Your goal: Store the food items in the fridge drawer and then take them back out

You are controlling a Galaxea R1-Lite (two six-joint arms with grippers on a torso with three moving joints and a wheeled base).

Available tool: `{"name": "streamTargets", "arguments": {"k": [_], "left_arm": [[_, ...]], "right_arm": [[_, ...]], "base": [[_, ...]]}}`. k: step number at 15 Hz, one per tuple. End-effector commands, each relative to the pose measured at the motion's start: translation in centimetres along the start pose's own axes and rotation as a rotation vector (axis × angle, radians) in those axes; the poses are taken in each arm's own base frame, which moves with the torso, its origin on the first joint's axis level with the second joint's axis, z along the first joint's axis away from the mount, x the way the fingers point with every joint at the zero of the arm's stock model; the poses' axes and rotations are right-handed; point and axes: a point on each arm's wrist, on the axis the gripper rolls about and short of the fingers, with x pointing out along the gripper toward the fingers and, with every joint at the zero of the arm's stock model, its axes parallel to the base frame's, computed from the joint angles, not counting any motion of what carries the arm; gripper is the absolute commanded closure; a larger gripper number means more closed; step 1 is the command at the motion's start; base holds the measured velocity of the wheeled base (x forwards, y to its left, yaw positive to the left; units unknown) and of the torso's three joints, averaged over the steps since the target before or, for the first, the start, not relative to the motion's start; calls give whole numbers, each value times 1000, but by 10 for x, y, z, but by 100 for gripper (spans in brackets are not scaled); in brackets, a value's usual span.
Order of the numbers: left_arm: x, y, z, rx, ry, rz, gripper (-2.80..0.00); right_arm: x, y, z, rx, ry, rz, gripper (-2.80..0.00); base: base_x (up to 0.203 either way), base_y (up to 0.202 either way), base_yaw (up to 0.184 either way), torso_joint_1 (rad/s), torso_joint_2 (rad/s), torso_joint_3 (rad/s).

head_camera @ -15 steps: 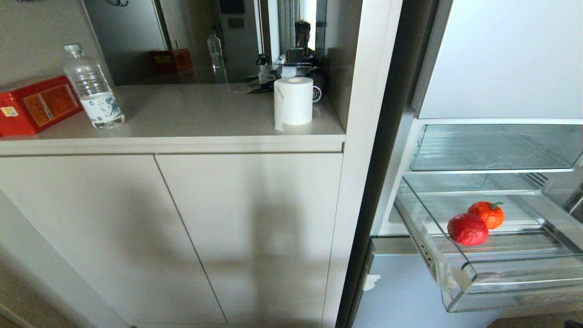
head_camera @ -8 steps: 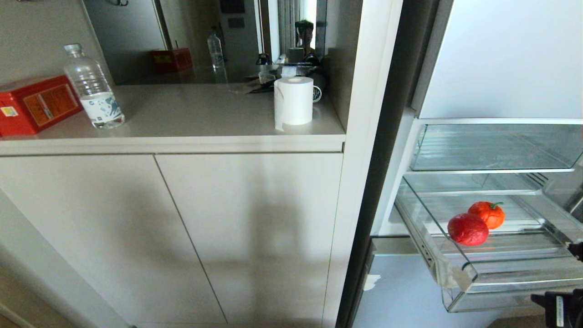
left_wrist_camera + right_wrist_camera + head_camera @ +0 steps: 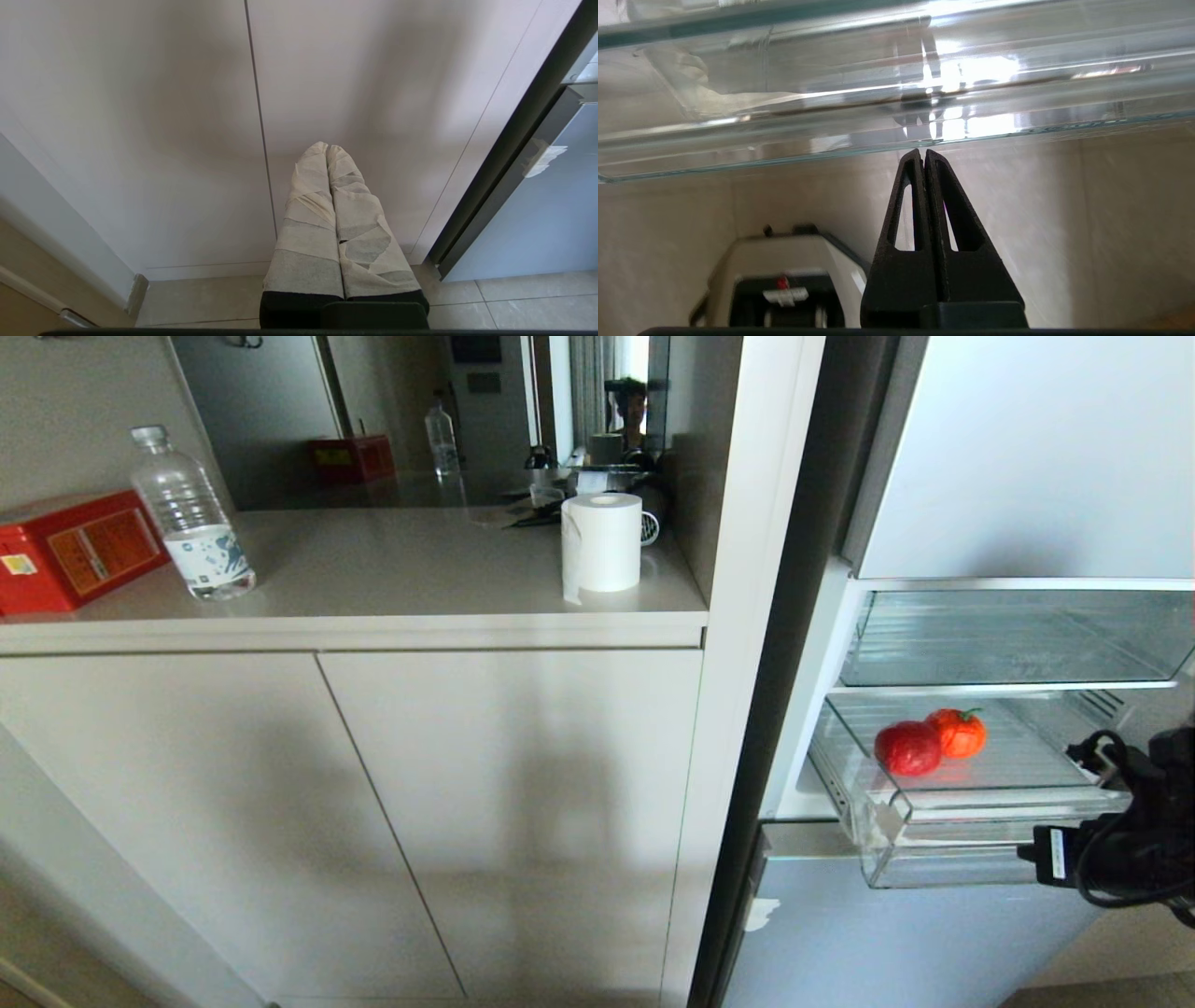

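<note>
We saw the left gripper (image 3: 328,148) parked low in front of the pale cabinet doors (image 3: 187,116), its 2 tape-wrapped fingers (image 3: 308,205) pressed together and holding nothing. Up and away from it, on the counter (image 3: 392,569), stood a red box (image 3: 70,551), a clear water bottle (image 3: 187,513) and a white paper roll (image 3: 601,541), the roll nearest the fridge.

To the right of that pincer, we found the fridge drawer (image 3: 952,840) standing partly out of the open fridge, with the beige tape scrap (image 3: 892,821) at its front corner. The red food item (image 3: 906,748) and the orange food item (image 3: 957,732) lay inside on the ribbed floor, touching, the red 1 nearer the drawer's front.

The right gripper (image 3: 924,151) sat at the drawer's front, to the right of both pieces and below them. Its 2 black fingers were closed tight with nothing between them, and their tips met the lower edge of the clear front lip (image 3: 896,116). In the head view only that arm's black wrist and cables (image 3: 1120,840) showed.
</note>
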Motion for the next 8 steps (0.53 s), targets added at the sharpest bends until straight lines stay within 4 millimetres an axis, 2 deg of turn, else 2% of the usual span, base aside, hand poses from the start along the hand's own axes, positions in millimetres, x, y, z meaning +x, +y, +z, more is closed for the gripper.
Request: {"name": "streamTargets", "arguments": {"k": [1,5,6,8], "left_arm": [[0,0,0,1,0,0,0],[0,0,0,1,0,0,0],[0,0,0,1,0,0,0],[0,0,0,1,0,0,0]], "right_arm": [[43,11,10,9,17,46,0],[90,31,30,20,-113,103,0],[95,35,35,41,-155,117,0],[85,36,36,53,-180,122,0]], "base": [[0,0,0,0,0,0],[0,0,0,0,0,0],[0,0,0,0,0,0],[0,0,0,0,0,0]]}}
